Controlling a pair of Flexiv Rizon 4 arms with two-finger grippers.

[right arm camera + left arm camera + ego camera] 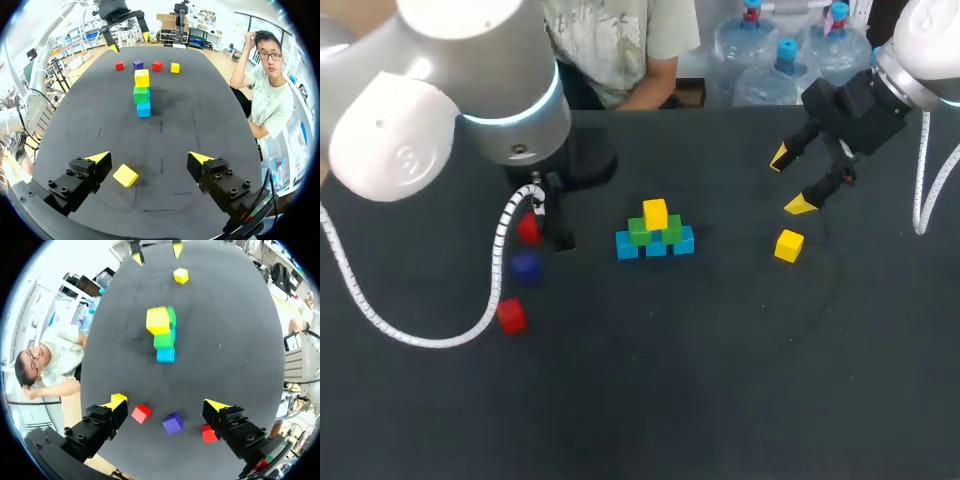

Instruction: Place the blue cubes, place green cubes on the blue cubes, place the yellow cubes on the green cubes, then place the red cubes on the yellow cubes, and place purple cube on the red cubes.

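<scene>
Head camera high behind; wrist cameras low at opposite sides, cube stack (656,216) between.

Left tool (166,402): fingers wide apart. Right tool (149,157): fingers wide apart, angled downward.

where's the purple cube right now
In the head view the small purple cube sits at the left, between the far red cube and the near red cube.

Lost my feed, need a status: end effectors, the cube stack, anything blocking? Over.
Left end effector open over purple cube, red cubes flanking it. Right end effector open over loose yellow cube. Stack: blue, green, one yellow. Nothing blocking.
</scene>
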